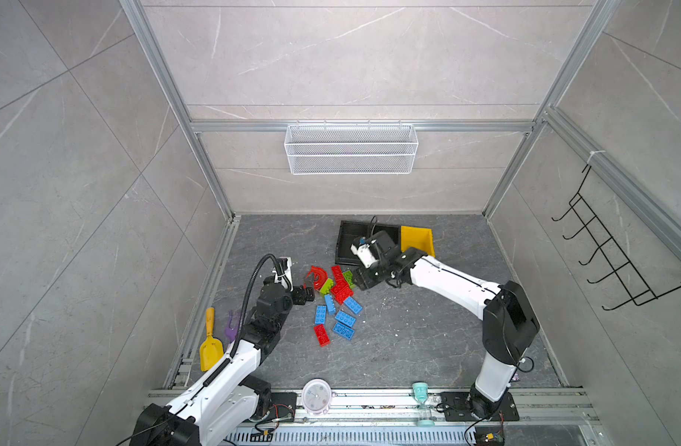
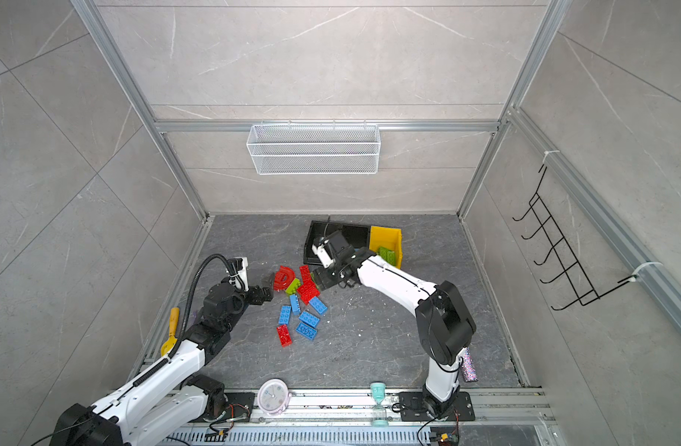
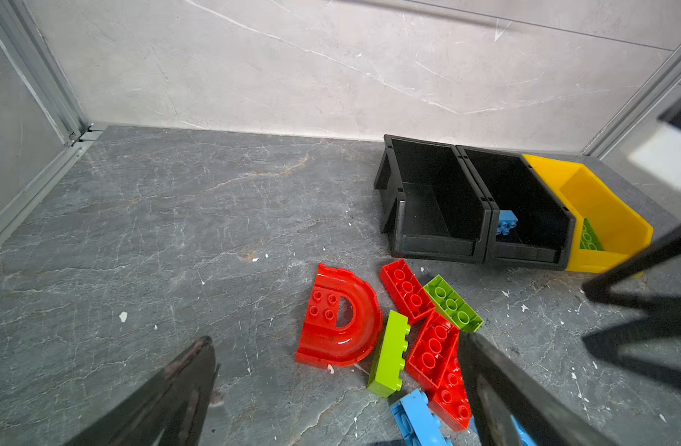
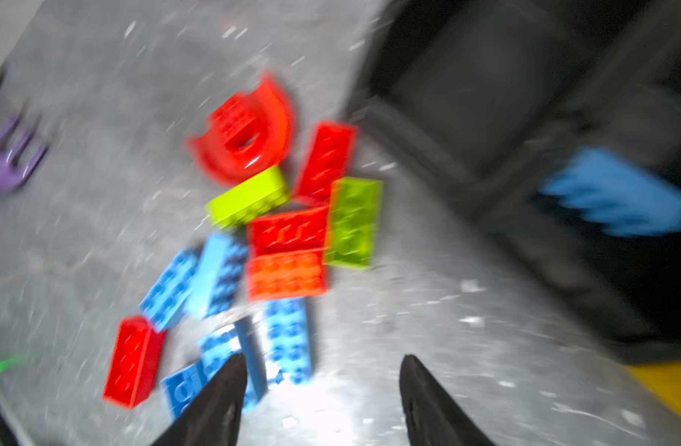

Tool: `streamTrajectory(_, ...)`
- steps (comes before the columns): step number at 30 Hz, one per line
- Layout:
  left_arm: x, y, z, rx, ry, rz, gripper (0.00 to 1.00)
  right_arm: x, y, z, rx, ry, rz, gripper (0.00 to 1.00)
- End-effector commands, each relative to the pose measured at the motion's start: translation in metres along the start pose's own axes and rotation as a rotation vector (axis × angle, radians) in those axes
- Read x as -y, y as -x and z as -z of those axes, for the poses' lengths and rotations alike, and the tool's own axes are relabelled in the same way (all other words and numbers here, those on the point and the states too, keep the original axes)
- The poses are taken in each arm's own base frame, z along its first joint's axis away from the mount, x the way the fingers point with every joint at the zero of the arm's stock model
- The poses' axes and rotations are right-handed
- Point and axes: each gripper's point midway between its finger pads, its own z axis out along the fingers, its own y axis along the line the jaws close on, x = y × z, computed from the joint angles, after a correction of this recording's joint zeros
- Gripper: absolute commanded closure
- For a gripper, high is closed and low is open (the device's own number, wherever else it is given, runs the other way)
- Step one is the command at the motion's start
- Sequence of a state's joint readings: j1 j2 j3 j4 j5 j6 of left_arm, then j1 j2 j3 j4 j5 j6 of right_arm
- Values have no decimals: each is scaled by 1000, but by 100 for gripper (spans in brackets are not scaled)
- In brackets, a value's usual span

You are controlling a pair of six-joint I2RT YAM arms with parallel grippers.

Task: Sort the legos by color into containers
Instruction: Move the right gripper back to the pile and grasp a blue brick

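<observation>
While the pile of bricks (image 1: 337, 297) is lying mostly loose on the grey table (image 1: 427, 340), the sorting is only getting under way, as I judge it. The left pincer (image 1: 304, 295) is hanging low just beside that pile with its jaws spread as wide as they go and nothing between them, facing the red arch (image 3: 364, 305). The right pincer (image 4: 323, 357) is reaching in from the bin side over the pile's edge. Its fingers are standing partly apart and gripping nothing, though its wrist view is coming out blurred.

At the back, three bins are sitting in a touching row: a black bin (image 3: 439, 247) looking empty, a second black bin (image 3: 524, 255) holding one blue brick (image 3: 506, 222), and a yellow bin (image 3: 616, 224) holding at least one green brick (image 3: 589, 235).

The pile is lying between the two pincers, near the bins. Red and green pieces are crowding the far end, blue ones (image 1: 344, 318) are spreading nearer the robot, and a lone red brick (image 1: 321, 334) is lying nearest.

The step in hand is looking like a reach for the next brick. That move is calling for one pincer to close across a single piece's narrow sides without nudging its touching neighbours, then carry it to the bin of its colour.
</observation>
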State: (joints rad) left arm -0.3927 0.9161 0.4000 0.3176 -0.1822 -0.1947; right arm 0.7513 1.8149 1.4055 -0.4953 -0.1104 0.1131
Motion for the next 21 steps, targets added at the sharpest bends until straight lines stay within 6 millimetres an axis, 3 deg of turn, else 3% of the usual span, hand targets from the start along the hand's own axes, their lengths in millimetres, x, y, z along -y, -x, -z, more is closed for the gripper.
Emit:
streamTrajectory(1, -1, 16, 3, 63, 7, 15, 0, -8, -17, -16, -19, -30, 48, 36)
streamTrajectory(7, 0, 17, 3, 63, 4, 9, 0, -19, -27, -41, -73, -37, 88, 39)
streamTrajectory(14, -1, 16, 2, 56, 8, 3, 0, -17, -46, -67, -135, -51, 95, 40)
streamTrajectory(21, 0, 16, 2, 57, 4, 2, 0, -9, -54, -77, -139, -85, 75, 46)
